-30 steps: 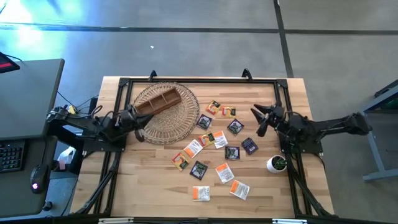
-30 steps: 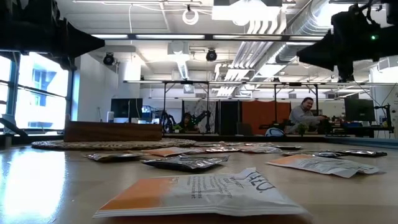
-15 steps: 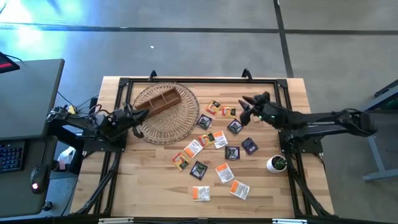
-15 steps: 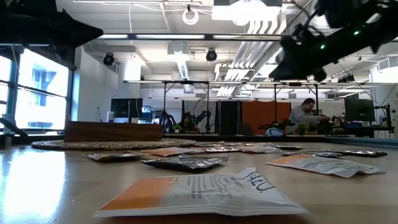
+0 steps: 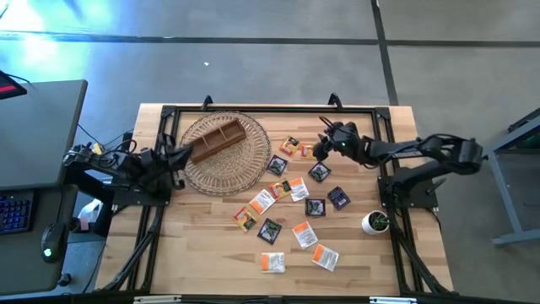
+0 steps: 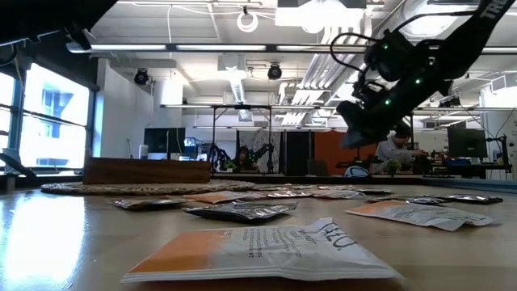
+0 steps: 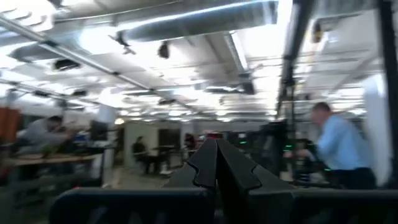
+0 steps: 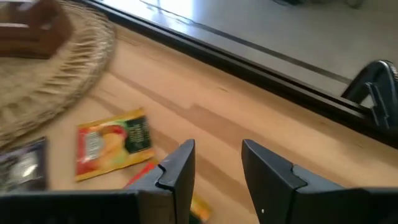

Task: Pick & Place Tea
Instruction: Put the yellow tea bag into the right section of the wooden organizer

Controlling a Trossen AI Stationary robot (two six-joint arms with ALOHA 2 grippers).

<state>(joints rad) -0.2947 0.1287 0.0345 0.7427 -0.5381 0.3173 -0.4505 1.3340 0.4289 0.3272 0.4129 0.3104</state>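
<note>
Several tea sachets [image 5: 297,203], white-orange and dark, lie flat and scattered on the wooden table's middle; the nearest fills the low view [image 6: 266,250]. My right gripper [image 5: 319,147] hangs open above the farthest sachets, slanting down, and touches nothing. Its wrist view shows the open fingers [image 8: 216,149] over bare wood beside a yellow-orange sachet [image 8: 113,151]. In the low view my right gripper [image 6: 359,121] is clear of the table. My left gripper [image 5: 187,154] is shut and empty at the wicker tray's left rim, tipped up toward the ceiling [image 7: 216,144].
A round wicker tray [image 5: 226,154] at the far left carries a brown wooden divided box [image 5: 217,139]. A small white pot with a plant [image 5: 375,222] stands at the right edge. A black frame [image 5: 270,110] runs along the table's far edge.
My right gripper has swung from the right side toward the table's far middle and sunk lower, ending over the farthest sachets, still open. My left gripper has tipped upward at the tray's left rim. No sachet has moved.
</note>
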